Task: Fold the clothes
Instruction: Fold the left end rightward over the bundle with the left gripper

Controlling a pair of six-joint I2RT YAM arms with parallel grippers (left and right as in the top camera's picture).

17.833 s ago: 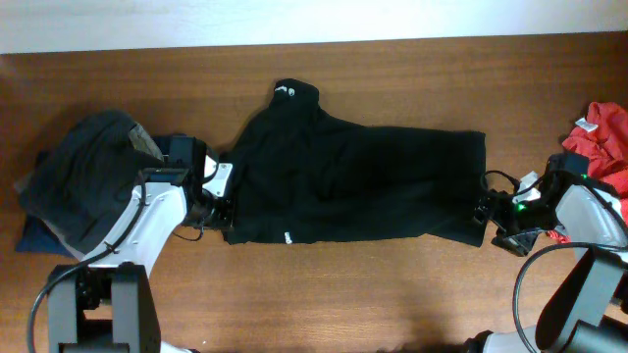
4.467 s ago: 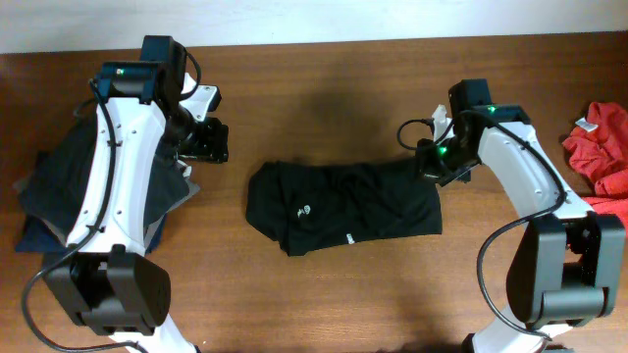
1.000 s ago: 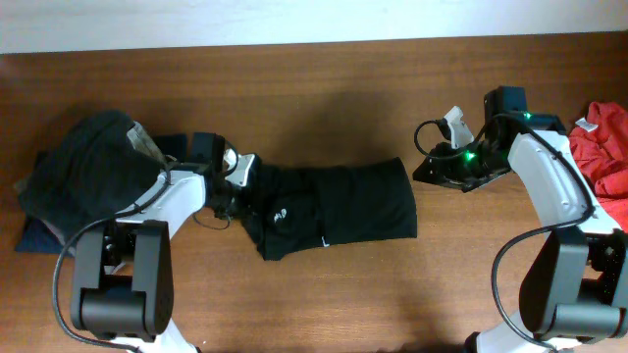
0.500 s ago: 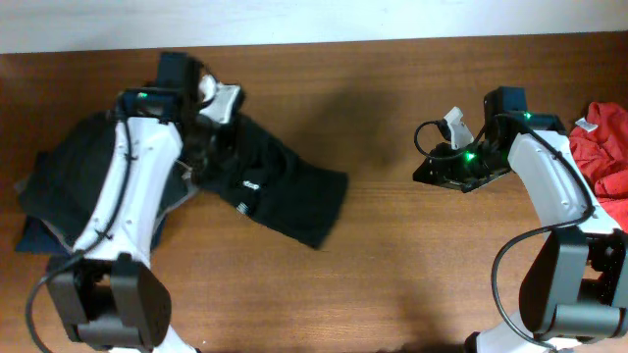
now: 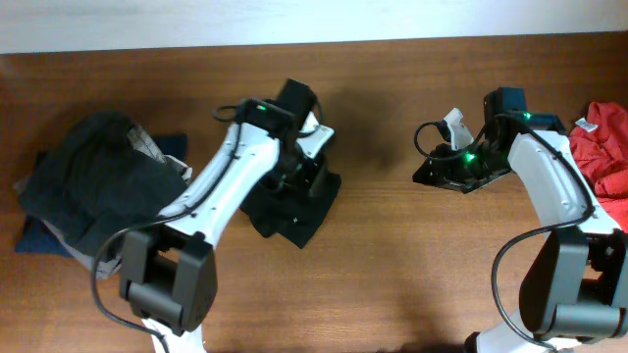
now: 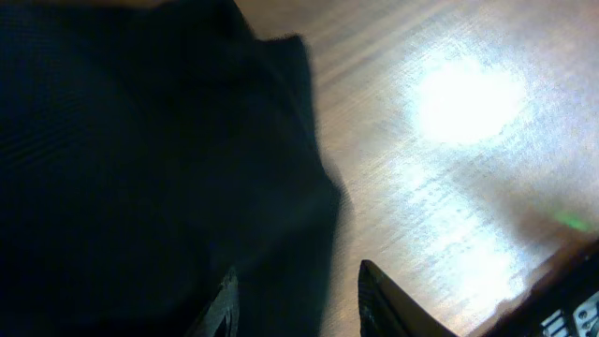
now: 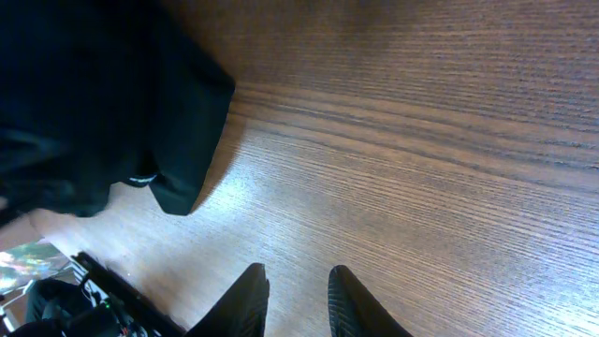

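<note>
A black garment [image 5: 294, 208] lies bunched in a folded heap on the wooden table, left of centre. My left gripper [image 5: 309, 175] hovers right over its upper edge. In the left wrist view the black garment [image 6: 140, 168] fills the left side and the left gripper [image 6: 298, 271] stands open, the cloth's edge lying loose under the gap. My right gripper [image 5: 422, 176] hangs above bare wood to the right of the garment. In the right wrist view the right gripper [image 7: 298, 271] is slightly open with nothing between its fingers, and the garment [image 7: 94, 94] shows at the top left.
A pile of dark clothes [image 5: 88, 181] sits at the table's left end. Red clothes [image 5: 603, 147] lie at the right edge. Bare wood [image 5: 392, 265] stretches between the garment and the right arm and along the front.
My left arm swung right, carrying the black garment over onto itself into a smaller heap, and its jaws opened and let the cloth go. The right arm has risen and moved left.
</note>
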